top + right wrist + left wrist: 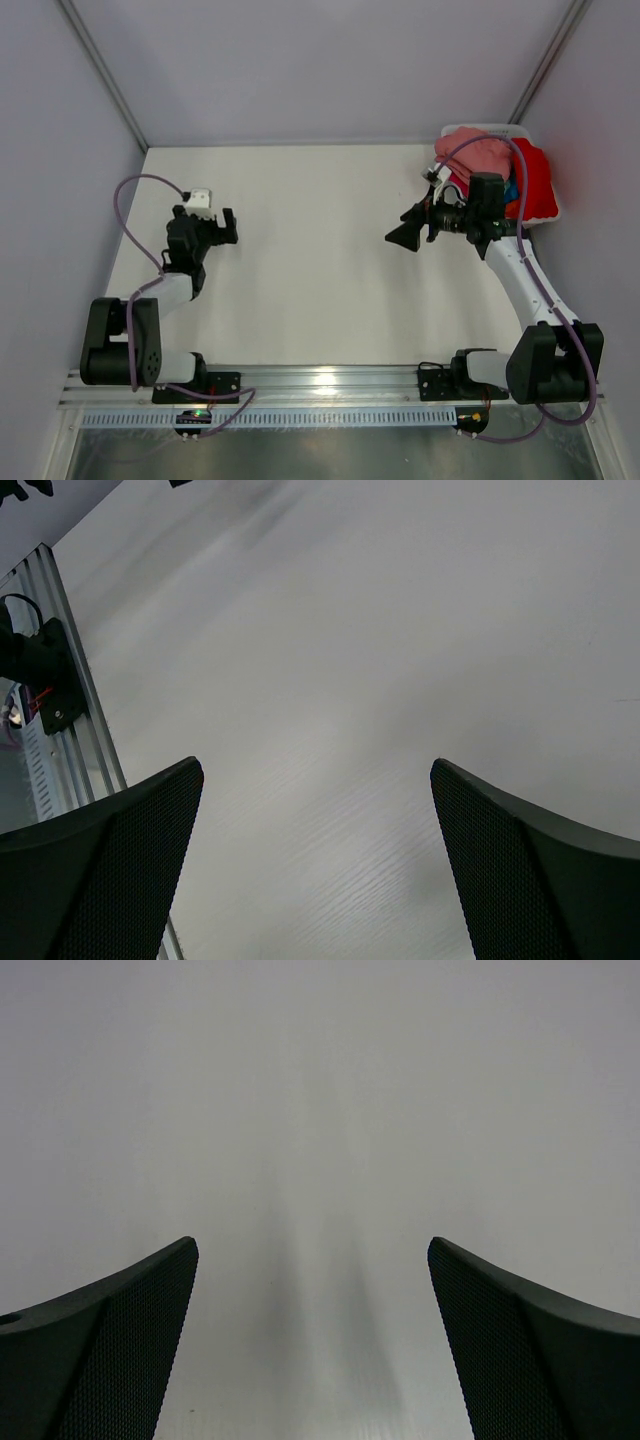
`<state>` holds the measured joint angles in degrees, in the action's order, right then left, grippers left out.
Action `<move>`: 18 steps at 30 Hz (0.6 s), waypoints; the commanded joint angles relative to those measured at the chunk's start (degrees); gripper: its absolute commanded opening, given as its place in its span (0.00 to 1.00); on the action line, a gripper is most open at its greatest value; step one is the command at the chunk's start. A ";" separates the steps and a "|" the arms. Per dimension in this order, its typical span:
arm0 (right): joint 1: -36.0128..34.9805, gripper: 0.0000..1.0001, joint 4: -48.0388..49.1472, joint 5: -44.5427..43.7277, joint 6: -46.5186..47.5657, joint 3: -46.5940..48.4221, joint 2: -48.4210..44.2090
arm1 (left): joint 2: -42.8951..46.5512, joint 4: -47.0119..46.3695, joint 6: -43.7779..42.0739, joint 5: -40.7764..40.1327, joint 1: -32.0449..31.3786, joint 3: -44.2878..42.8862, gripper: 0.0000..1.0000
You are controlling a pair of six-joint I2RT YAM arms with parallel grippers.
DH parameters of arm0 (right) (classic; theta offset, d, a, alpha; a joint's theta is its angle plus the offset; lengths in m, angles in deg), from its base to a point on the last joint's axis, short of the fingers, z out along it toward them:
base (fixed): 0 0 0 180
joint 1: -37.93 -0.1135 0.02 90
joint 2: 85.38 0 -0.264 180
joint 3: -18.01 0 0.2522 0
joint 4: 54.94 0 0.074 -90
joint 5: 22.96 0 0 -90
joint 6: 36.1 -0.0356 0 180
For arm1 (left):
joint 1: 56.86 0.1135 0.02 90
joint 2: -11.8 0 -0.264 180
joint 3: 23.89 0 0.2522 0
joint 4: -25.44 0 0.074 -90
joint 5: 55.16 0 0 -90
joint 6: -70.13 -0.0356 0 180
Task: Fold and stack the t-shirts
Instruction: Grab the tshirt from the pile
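The t-shirts lie piled in a white basket (497, 128) at the back right corner. A salmon pink shirt (475, 152) is on top, a bright red one (537, 180) hangs over the basket's right side, and a bit of blue (511, 190) shows between them. My right gripper (402, 238) hovers left of the basket, pointing toward the table's middle. In the right wrist view it (316, 765) is open over bare table with nothing between its fingers. My left gripper (228, 227) is at the left side and also open (312, 1245), holding nothing.
The white table (320, 270) is bounded by grey walls at the back and sides. An aluminium rail (320, 385) with the arm bases runs along the near edge and also shows in the right wrist view (70, 730).
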<state>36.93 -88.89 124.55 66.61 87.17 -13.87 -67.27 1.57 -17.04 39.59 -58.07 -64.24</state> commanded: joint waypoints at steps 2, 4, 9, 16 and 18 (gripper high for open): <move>0.20 0.99 0.06 1.37 1.79 -0.29 -2.07 | 4.00 6.78 -4.39 -0.08 -0.02 -3.99 0.99; 0.12 0.99 0.06 1.37 1.97 -0.46 -2.42 | 5.32 8.35 -5.03 -1.85 -0.10 -5.57 0.99; 0.20 0.99 -0.03 1.28 2.06 -0.46 -2.95 | 9.98 37.14 -4.41 8.49 -0.02 -23.13 0.99; 0.20 0.99 0.67 1.19 1.53 -0.90 -4.09 | 14.99 58.36 -4.42 43.91 -0.02 -38.45 0.99; 0.20 0.99 0.94 1.28 1.62 -1.34 -4.79 | 15.61 58.63 -3.27 54.10 -0.02 -38.19 0.98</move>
<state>36.93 -89.50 124.71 67.53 86.66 -15.80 -52.56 49.96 -21.41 73.10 -58.10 -101.99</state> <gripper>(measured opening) 0.993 0.985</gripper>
